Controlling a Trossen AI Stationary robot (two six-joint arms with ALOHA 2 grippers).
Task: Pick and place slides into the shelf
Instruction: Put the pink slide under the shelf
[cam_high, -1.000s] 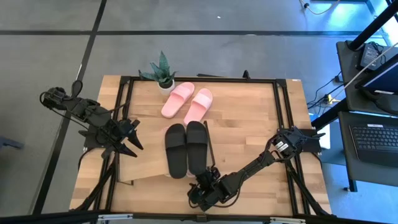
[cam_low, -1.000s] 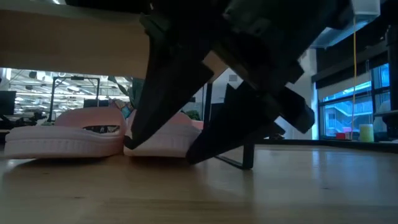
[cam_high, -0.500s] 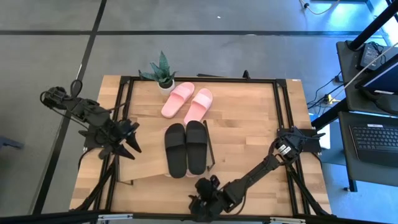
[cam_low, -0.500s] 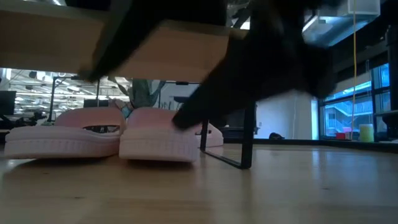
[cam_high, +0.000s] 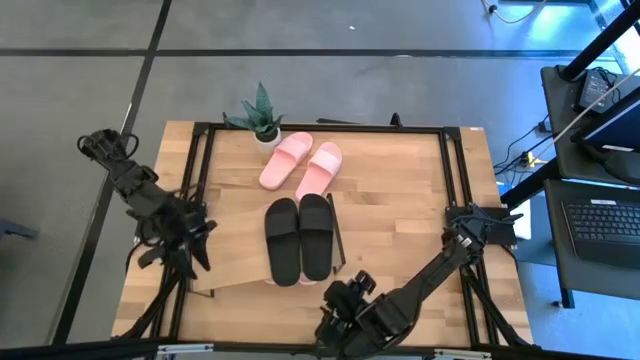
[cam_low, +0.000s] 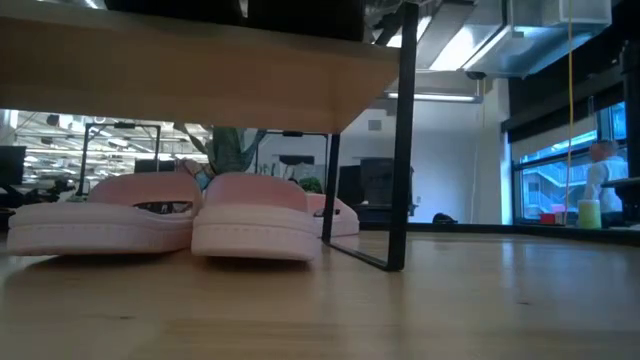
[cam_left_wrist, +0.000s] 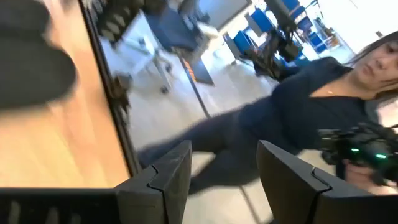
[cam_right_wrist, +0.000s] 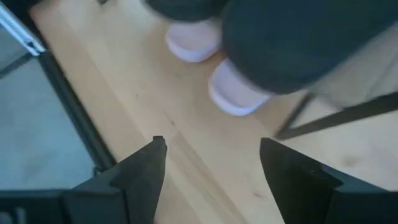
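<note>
We see matte black slides (cam_high: 299, 238) on the light-wood shelf (cam_high: 236, 218), pale pink slides (cam_high: 302, 164) beyond them, another pale pink pair (cam_low: 160, 227) under its board (black metal frame), a green plant (cam_high: 259, 114), dark arms on blond planks.

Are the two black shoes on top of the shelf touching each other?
Touching. The high view shows the two black slides lying side by side on the shelf, inner edges pressed together, no wood visible between them.

A small potted plant (cam_high: 259, 116) with spiky green leaves stands at the far edge of the plank surface (cam_high: 400, 190). Off to the right, a laptop (cam_high: 602, 226) sits open on a dark side desk (cam_high: 575, 150). A person (cam_left_wrist: 298, 118) in dark clothing stands beside the surface.
</note>
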